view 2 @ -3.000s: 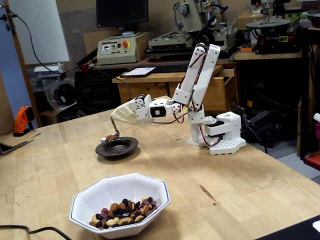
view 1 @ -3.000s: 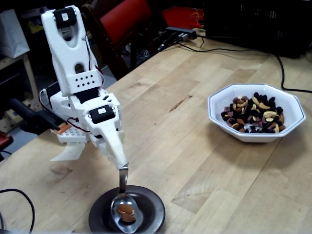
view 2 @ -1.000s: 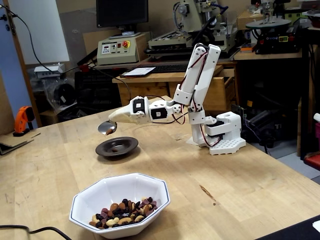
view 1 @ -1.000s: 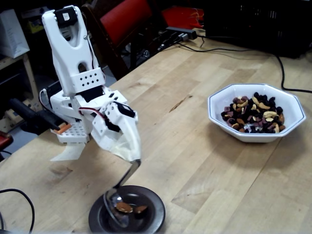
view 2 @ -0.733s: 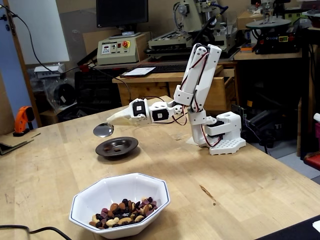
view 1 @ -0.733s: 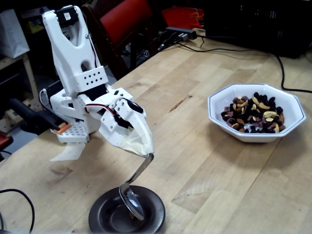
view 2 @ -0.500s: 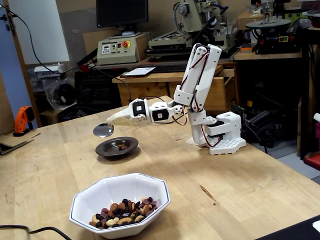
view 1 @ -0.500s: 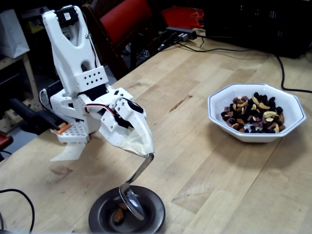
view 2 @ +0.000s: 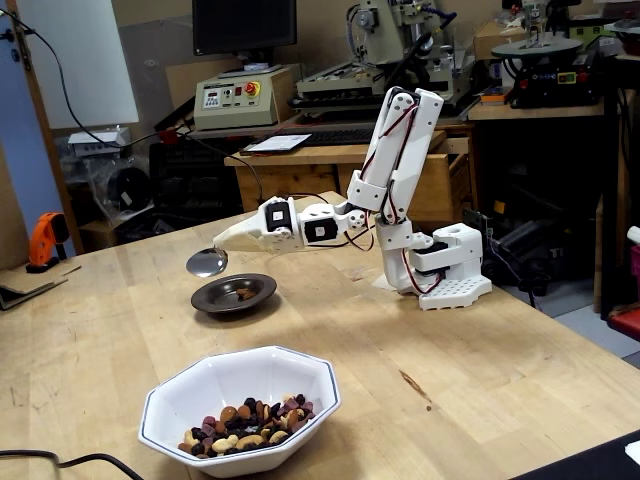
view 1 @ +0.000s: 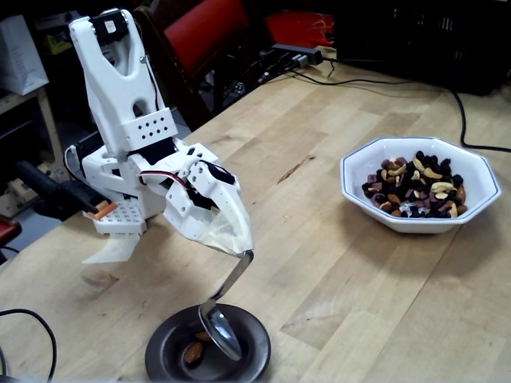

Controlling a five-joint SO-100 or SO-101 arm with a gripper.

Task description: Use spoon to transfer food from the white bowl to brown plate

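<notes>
Silver metal spoon [view 1: 223, 327] is clamped by its handle in the white two-finger gripper [view 1: 242, 252], bowl turned on edge above the small round dark brown plate [view 1: 247, 349]. In a fixed view the plate [view 2: 234, 294] sits at 5 o'clock from the arm base. Two or three nut pieces [view 1: 192, 351] lie in its sunken centre. Mixed nuts and raisins [view 1: 416, 188] fill the octagonal white bowl [view 1: 363, 159], well apart at 2 o'clock from the plate.

White bowl [view 1: 421, 195] w/ blue rim line, dk brown plate [view 1: 251, 345], silver spoon [view 1: 221, 328], white claw [view 1: 236, 246]
</notes>
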